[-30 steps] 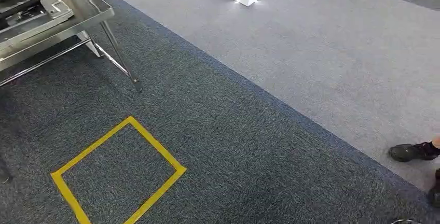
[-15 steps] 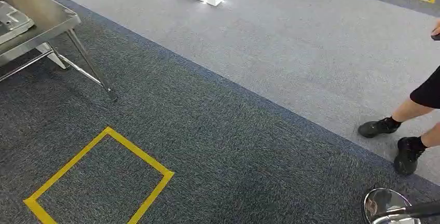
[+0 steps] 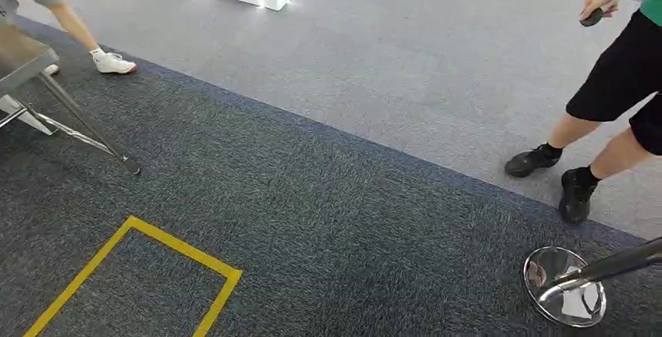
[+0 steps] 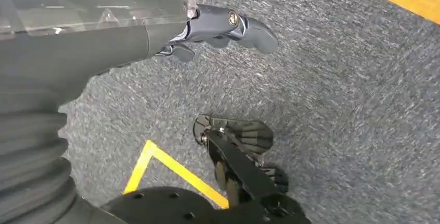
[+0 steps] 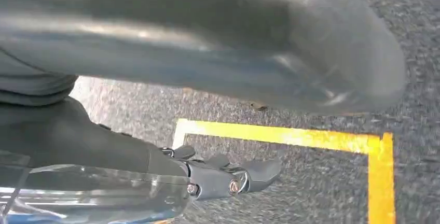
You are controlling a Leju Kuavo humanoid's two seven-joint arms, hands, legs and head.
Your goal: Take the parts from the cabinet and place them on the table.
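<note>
The head view looks down on dark grey carpet (image 3: pixel 328 220), and neither a cabinet nor any part can be made out, so which way the parts lie from either hand cannot be told. What shows of the steel-legged metal table (image 3: pixel 31 68) is its corner and one slanted leg at the far left of the head view, so the left arm's side sits nearer to it. In the left wrist view the left hand (image 4: pixel 218 27) hangs over the carpet with its dark fingers loosely curled on nothing. The right hand (image 5: pixel 228 175) in the right wrist view looks much the same, fingers bent inward, nothing held (a blurred grey shape crosses that picture, and I can't tell what it is).

Room for moving: a yellow tape square (image 3: pixel 133 282) marks the carpet near the table leg. A shiny round metal stand base (image 3: pixel 564 285) sits to the right, close to a person in black shorts and black shoes (image 3: pixel 601 111). Another person's white shoe (image 3: pixel 113 62) stands just beyond the table corner. My read: the middle carpet is the open lane.
</note>
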